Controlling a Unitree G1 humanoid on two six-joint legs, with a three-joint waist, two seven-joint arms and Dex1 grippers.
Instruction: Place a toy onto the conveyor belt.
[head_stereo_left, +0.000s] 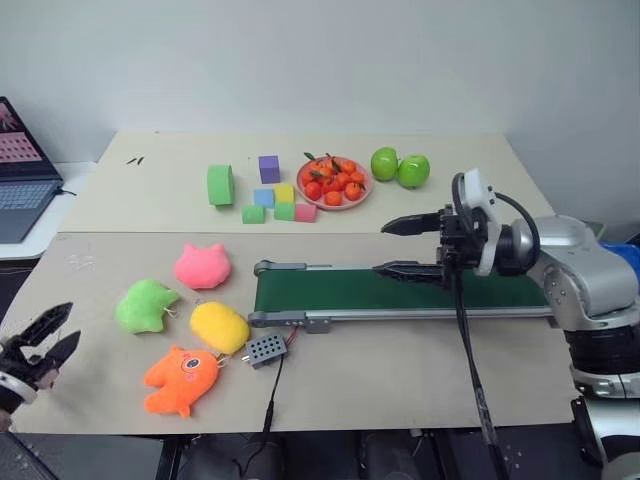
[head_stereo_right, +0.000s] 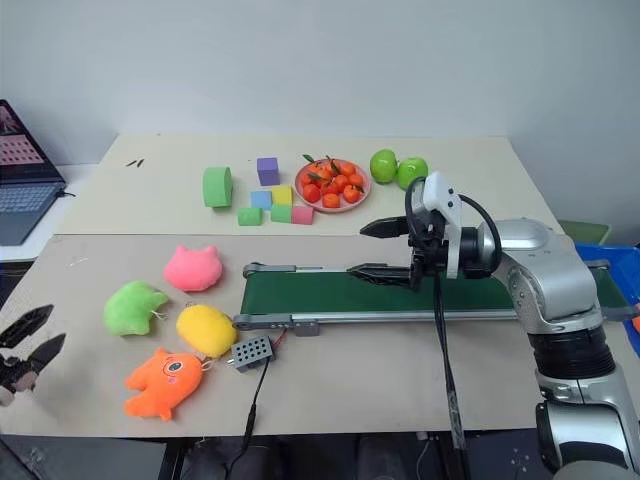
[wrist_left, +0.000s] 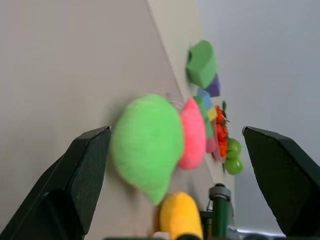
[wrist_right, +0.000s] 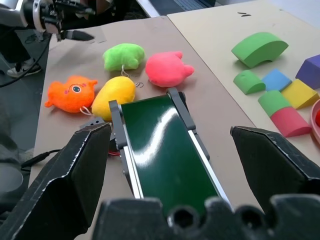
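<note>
Currently, left gripper (head_stereo_left: 45, 340), fingers apart, sits at the toy's (head_stereo_left: 145, 305) 8 o'clock. Right gripper (head_stereo_left: 400, 248), fingers apart, hovers empty above the conveyor belt (head_stereo_left: 330, 292).

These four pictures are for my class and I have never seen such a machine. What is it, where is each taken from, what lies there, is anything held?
It is a two-armed robot. Two pictures come from its head, looking down; two from cameras on its wrists. On the table lie a conveyor belt, a lime-green toy, pink, yellow and orange toys, foam blocks, fruit. The left claw faces the green toy; the right claw hovers over the belt. Both are open, holding nothing.
</note>
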